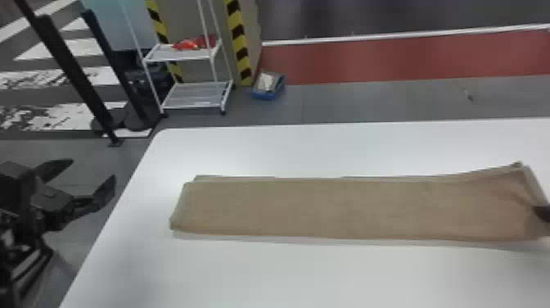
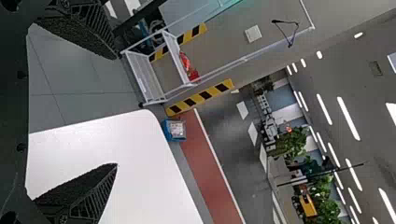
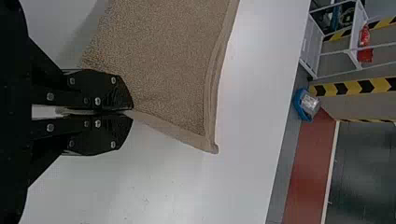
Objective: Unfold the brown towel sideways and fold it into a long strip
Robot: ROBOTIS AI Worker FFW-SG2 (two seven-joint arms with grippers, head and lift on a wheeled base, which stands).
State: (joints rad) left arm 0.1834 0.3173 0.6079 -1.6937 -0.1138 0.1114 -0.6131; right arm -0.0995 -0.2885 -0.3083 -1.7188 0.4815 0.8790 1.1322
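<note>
The brown towel (image 1: 343, 209) lies as a long folded strip across the white table, its right end slightly raised and creased. At that end, by the right edge of the head view, is the tip of my right gripper (image 1: 543, 213). In the right wrist view my right gripper (image 3: 132, 113) is shut on the edge of the towel (image 3: 163, 60), a little way from a corner. My left gripper (image 1: 92, 172) stands open off the table's left side, holding nothing; in the left wrist view the left gripper (image 2: 116, 112) has its fingers wide apart.
The white table (image 1: 286, 274) has its left edge beside my left arm and its far edge beyond the towel. On the floor behind stand a white shelf cart (image 1: 196, 96), a blue bin (image 1: 268, 87) and black posts at the left.
</note>
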